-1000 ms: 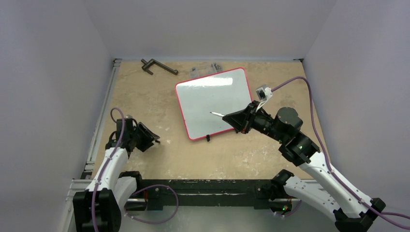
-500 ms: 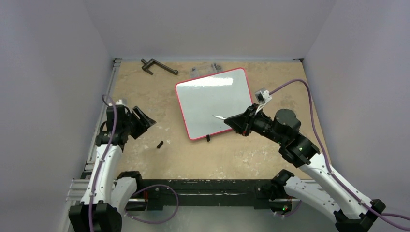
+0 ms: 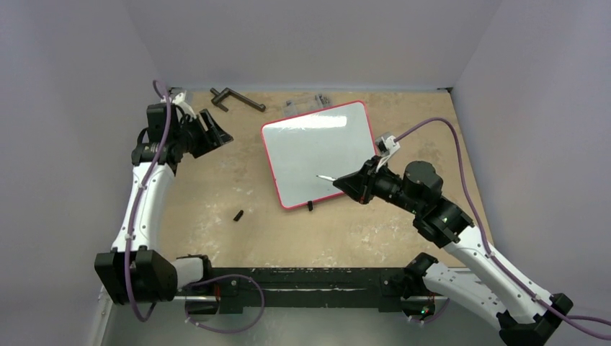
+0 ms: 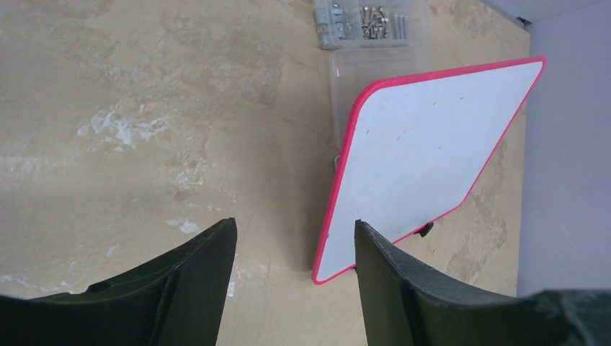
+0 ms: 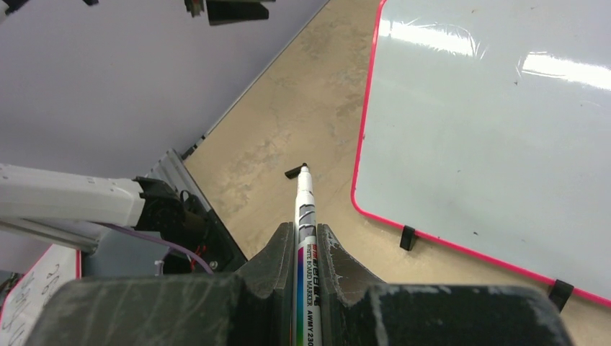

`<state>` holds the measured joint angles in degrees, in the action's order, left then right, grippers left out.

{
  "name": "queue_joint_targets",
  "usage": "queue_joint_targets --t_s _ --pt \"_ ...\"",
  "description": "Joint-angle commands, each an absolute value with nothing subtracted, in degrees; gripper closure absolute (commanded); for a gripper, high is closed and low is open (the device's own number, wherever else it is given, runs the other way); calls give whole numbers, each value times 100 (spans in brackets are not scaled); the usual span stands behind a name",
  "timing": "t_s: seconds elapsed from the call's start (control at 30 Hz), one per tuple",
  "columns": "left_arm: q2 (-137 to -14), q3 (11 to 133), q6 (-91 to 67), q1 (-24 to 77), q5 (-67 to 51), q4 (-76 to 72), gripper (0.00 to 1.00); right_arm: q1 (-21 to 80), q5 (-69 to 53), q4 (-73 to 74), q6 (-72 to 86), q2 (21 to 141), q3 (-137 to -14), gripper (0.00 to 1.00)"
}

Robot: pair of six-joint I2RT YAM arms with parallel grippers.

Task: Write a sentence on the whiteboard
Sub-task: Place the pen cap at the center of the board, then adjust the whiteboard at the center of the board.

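The whiteboard (image 3: 317,148), white with a thin red-pink frame and two small black feet on its near edge, stands propped at a tilt on the table. It also shows in the left wrist view (image 4: 432,137) and the right wrist view (image 5: 504,115), and its surface is blank. My right gripper (image 3: 346,183) (image 5: 302,232) is shut on a whiteboard marker (image 3: 326,176) (image 5: 302,202). The marker's bare tip points left, in the air by the board's near edge. My left gripper (image 3: 218,132) (image 4: 294,225) is open and empty, raised at the far left.
A small black marker cap (image 3: 238,215) (image 5: 294,172) lies on the table left of the board's near corner. A dark L-shaped tool (image 3: 234,99) and a clear box of small parts (image 3: 306,106) (image 4: 367,21) lie at the back. Walls close three sides.
My left arm has swung from the near left up to the far left, with its gripper open. The black cap now lies where that gripper was. My right gripper has shifted slightly nearer.
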<state>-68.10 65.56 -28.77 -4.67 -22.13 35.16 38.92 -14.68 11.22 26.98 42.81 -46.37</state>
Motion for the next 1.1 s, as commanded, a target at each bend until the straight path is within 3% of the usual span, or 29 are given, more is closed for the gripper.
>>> queue_joint_targets --t_s 0.0,0.23,0.5,1.07 --pt "-7425 7542 -2308 -346 -2831 3468 40 3865 -1494 1227 2498 4244 -4736 100" --pt "-9068 9052 -1547 167 -3603 3660 42 3868 -1402 1410 2450 4201 -4756 100" --pt "-10568 11247 -638 453 -4158 5016 45 3863 -1276 1700 2334 4106 -4847 100" --pt "-12148 12253 -379 654 -5068 5601 54 3867 -1169 1999 2279 4042 -4891 100"
